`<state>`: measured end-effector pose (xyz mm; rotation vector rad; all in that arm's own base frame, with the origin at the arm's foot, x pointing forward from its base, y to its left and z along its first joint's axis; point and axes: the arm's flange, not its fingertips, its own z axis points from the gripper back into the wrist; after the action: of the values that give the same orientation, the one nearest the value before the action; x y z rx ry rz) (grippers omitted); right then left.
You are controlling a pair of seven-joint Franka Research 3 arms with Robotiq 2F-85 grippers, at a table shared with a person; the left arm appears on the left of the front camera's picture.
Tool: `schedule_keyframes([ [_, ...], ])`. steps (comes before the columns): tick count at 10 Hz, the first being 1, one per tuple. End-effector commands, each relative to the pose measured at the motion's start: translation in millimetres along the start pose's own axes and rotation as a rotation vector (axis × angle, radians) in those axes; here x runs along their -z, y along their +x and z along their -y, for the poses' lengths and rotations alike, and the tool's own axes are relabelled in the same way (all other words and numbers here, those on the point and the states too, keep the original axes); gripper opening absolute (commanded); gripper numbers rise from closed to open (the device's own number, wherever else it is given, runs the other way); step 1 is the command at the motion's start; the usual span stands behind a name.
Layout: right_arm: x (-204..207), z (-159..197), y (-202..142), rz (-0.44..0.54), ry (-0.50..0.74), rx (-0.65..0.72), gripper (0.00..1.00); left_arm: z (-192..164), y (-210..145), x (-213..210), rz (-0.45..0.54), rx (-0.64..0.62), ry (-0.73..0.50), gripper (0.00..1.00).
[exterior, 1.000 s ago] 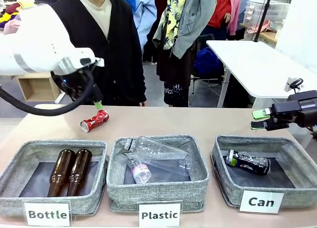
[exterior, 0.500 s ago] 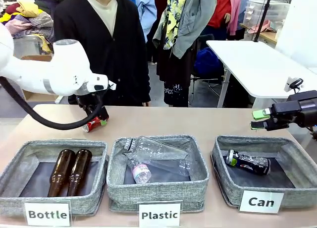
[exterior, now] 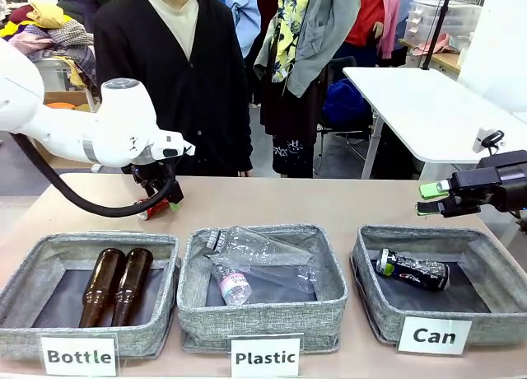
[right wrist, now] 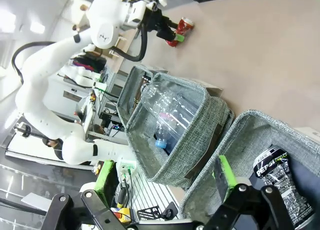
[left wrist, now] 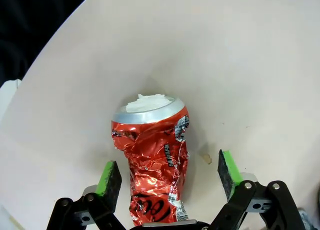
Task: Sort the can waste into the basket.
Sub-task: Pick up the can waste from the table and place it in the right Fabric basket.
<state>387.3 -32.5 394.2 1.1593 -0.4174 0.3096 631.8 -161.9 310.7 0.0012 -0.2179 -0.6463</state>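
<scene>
Beige tabletop (exterior: pixel 329 204) runs across the front view, with a person in a dark cardigan (exterior: pixel 177 74) standing at its far side and three grey baskets lined up along the near edge. Near the far-left part of the table the left gripper (exterior: pixel 156 203) is lowered over the crushed red can (exterior: pixel 153 206), which lies on the surface between its spread fingers. Off to the right, the right gripper (exterior: pixel 430 198) hangs spread and empty above the far rim of the basket labelled "Can" (exterior: pixel 494 329); below and just inward of it the black can (exterior: pixel 412 271) lies on that basket's dark floor. From the left wrist, the red can (left wrist: pixel 152 162) lies lengthwise between the two green pads (left wrist: pixel 109 178), its silver top pointing away from the gripper (left wrist: pixel 167 175); each pad stands apart from the can's sides, so the jaws are released around it, not clenched. From the right wrist, the gripper (right wrist: pixel 165 177) is also spread with nothing between its pads; the black can (right wrist: pixel 280 177) shows just beyond one finger inside its basket (right wrist: pixel 260 120), and the red can (right wrist: pixel 182 26) sits far off under the other arm.
</scene>
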Motion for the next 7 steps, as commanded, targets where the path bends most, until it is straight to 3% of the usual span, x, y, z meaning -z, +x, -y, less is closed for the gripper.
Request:
schedule_keyframes([
  [1, 1.7, -0.4, -2.0, 0.013, 0.005, -0.023, 1.00, -1.8, 3.2, -4.1, -0.017, -0.005, -0.012, 1.00],
  [2, 1.7, -0.4, -2.0, 0.013, 0.005, -0.023, 1.00, -3.5, 4.1, -4.8, -0.024, -0.012, -0.018, 0.88],
  [3, 1.7, -0.4, -2.0, 0.013, 0.005, -0.023, 1.00, -3.6, 4.2, -5.0, -0.024, -0.009, -0.021, 0.42],
  [4, 1.7, -0.4, -2.0, 0.013, 0.005, -0.023, 1.00, -3.4, 3.7, -4.2, -0.030, -0.009, -0.014, 0.30],
  [5, 1.7, -0.4, -2.0, 0.013, 0.005, -0.023, 1.00, -3.0, 3.2, -3.2, -0.032, -0.011, -0.010, 0.00],
  [7, 1.7, -0.4, -2.0, 0.013, 0.005, -0.023, 1.00, -2.6, 2.7, -3.3, -0.032, -0.012, -0.008, 0.00],
])
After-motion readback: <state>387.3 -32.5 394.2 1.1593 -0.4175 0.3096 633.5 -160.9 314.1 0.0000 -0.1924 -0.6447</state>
